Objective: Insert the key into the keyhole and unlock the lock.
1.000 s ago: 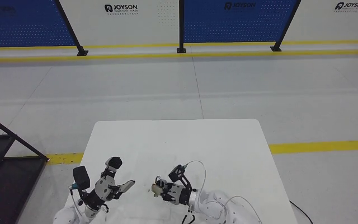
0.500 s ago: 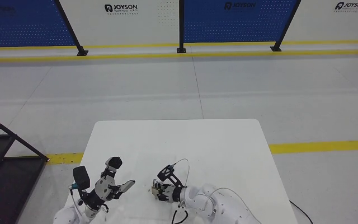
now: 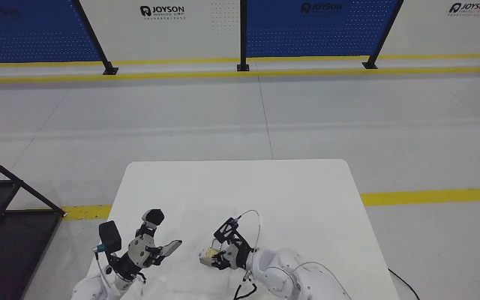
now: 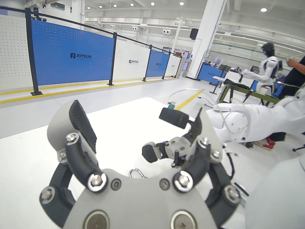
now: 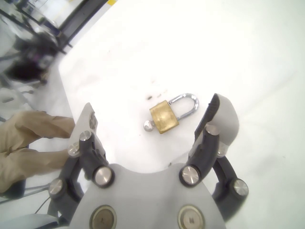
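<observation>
The brass padlock (image 5: pixel 164 119) lies flat on the white table (image 5: pixel 214 36), straight ahead of the right gripper (image 5: pixel 151 102) and framed in the gap between its two fingers. Those fingers are spread wide and hold nothing. The silver head of the key (image 5: pixel 149 126) rests against the base of the lock body, at the end nearest the gripper's palm. It looks seated in the keyhole, though that cannot be confirmed. The steel shackle (image 5: pixel 188 103) arches away at the far end, close to one finger pad. The lock's long axis, from key head to shackle, runs slantwise across the gripper's opening rather than square to it, so the wrist likely needs turning before it can pinch the key.

In the top view the right gripper (image 3: pixel 216 256) hangs just beside the padlock (image 3: pixel 205 256). The left gripper (image 3: pixel 165 232) sits farther off to the lock's other side, also spread and empty. The shackle (image 4: pixel 135 172) peeks just past its palm. The right arm is judged the nearer.
</observation>
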